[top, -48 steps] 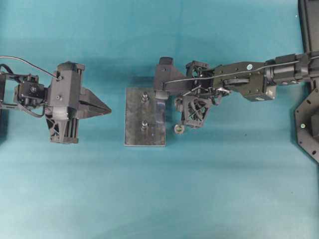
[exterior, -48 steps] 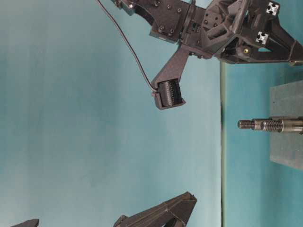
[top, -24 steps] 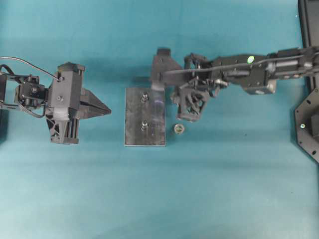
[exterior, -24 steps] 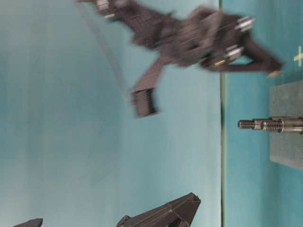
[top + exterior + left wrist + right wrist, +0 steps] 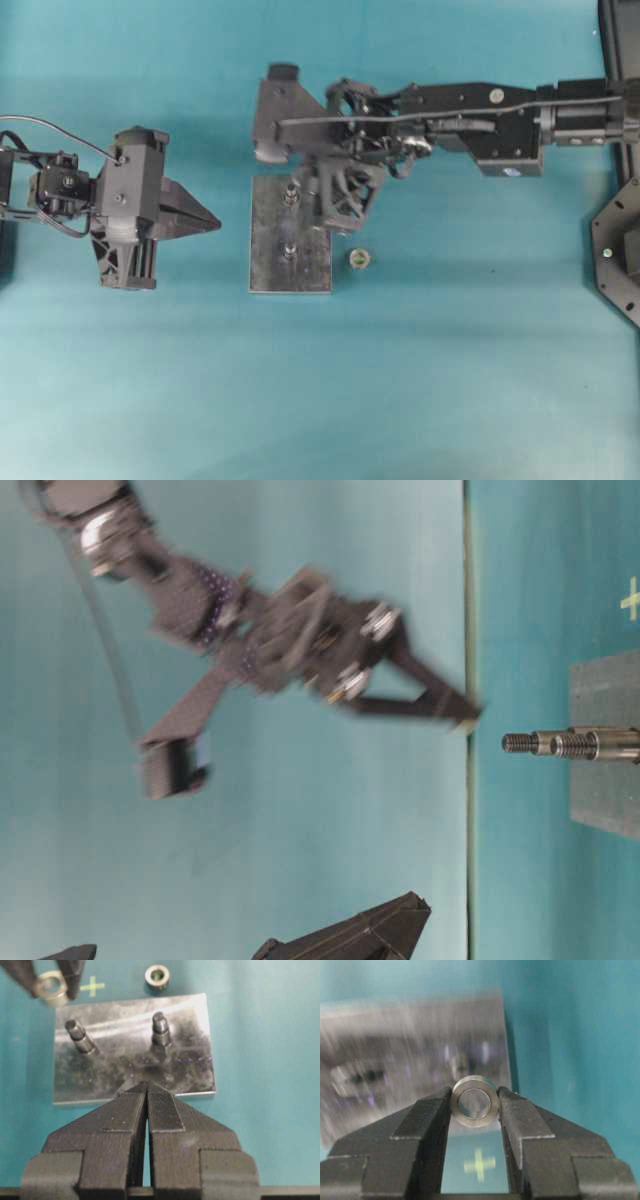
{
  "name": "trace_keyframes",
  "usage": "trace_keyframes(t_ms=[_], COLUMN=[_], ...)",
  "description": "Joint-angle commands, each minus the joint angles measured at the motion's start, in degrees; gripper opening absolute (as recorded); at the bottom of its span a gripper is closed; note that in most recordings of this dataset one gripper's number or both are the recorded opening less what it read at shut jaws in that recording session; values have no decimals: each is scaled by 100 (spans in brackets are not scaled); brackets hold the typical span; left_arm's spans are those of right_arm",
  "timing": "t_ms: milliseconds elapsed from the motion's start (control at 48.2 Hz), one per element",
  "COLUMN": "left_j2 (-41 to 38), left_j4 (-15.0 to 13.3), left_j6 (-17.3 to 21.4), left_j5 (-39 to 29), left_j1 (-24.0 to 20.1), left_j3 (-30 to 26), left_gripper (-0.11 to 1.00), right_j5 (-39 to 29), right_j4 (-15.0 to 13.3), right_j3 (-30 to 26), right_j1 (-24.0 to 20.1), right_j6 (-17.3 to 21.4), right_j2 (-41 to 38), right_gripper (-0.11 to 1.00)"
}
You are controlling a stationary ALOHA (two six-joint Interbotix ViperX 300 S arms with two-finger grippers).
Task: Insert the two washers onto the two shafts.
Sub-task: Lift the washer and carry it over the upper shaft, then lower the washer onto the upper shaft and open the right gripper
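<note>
While our right gripper clamps the washer between its two fingers, hole facing the wrist camera, we see it above the far edge of the metal base plate from overhead. Two threaded shafts stand upright on that plate, both bare. A second small ring lies on the teal table just beside the plate. Our left gripper sits with its jaws pressed together, gripping nothing, well apart from the plate.

A teal tabletop meets a plain teal backdrop (evenly lit, soft shadows).
</note>
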State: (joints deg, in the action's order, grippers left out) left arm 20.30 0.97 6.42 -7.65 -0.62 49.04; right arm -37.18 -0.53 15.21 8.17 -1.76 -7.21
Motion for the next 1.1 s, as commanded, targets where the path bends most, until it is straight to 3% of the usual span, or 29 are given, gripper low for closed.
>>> trace_keyframes(t_ms=[0,1079], left_j2=[35,26], left_j4=[18,18], left_j6=[-9,0], left_j5=[53,79], left_j1=[9,9], left_j3=[-62,-53], left_gripper=[0,0], right_j5=[26,-229], right_j4=[9,9], right_j3=[-220,-466], right_j1=[-35,-44], right_j6=[-53,-44], right_j2=[26,-466], right_gripper=[33,33])
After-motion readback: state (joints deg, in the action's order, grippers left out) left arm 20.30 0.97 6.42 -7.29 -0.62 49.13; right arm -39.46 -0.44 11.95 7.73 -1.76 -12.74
